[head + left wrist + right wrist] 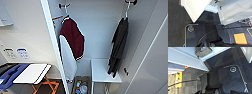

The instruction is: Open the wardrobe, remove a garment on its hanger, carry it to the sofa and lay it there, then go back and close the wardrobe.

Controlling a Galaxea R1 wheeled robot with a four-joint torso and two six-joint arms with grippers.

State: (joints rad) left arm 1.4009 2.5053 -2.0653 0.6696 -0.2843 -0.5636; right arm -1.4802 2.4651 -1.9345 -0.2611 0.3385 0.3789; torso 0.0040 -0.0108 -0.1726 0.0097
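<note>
The wardrobe (100, 30) stands open in front of me, its left door (53, 50) edge-on and its right door (152, 57) swung wide. Inside on the right, the long black garment (118, 47) hangs from a thin white hanger (127, 11) hooked on a peg near the top. A maroon jacket with white sleeves (72, 40) hangs on the left. In the left wrist view, both white doors (196, 8) rise from dark carpet. The right wrist view looks down on a door's lower edge (186, 60) and the wardrobe's foot.
A white shelf (102, 71) sits under the black garment. A woven basket (81, 86) of small items rests on the wardrobe floor, the same basket (203, 51) in the right wrist view. A white folding table with orange legs (32, 72) and blue fabric (10, 72) stand left.
</note>
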